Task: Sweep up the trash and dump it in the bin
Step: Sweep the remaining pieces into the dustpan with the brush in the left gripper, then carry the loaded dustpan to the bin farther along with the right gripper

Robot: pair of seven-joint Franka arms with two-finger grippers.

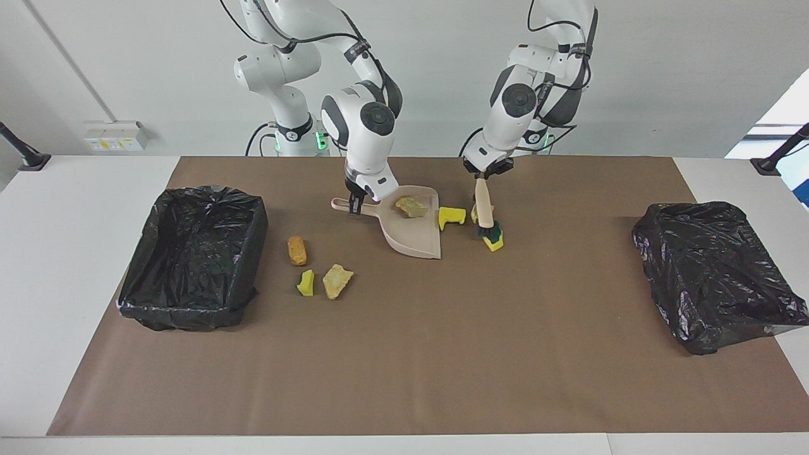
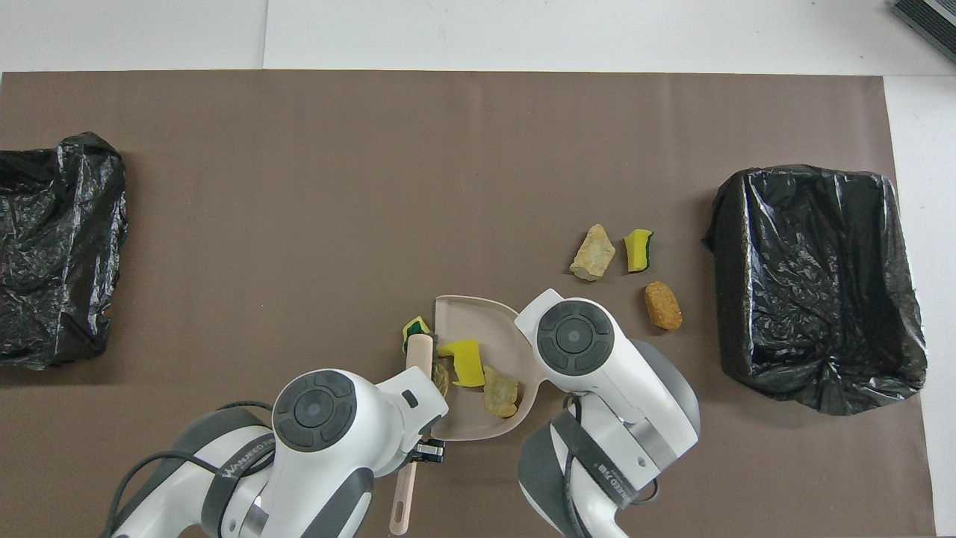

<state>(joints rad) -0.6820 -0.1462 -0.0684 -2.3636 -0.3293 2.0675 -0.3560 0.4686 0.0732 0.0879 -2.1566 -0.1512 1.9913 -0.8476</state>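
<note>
My right gripper [image 1: 356, 205] is shut on the handle of the beige dustpan [image 1: 414, 237], which lies on the mat; in the overhead view the pan [image 2: 478, 325] shows but my wrist hides that gripper. A tan lump [image 1: 411, 206] lies in the pan and a yellow sponge bit [image 1: 451, 217] at its mouth. My left gripper [image 1: 485, 175] is shut on the brush [image 1: 485, 212]. Its dark bristles rest on another sponge bit [image 1: 495, 241] beside the pan. An orange lump [image 1: 296, 250], a sponge bit [image 1: 306, 283] and a tan lump [image 1: 337, 280] lie between pan and bin.
A black-lined bin [image 1: 196, 253] stands toward the right arm's end of the brown mat. A crumpled black bag [image 1: 708, 272] lies toward the left arm's end. The brush's handle end [image 2: 403, 501] sticks out under my left wrist in the overhead view.
</note>
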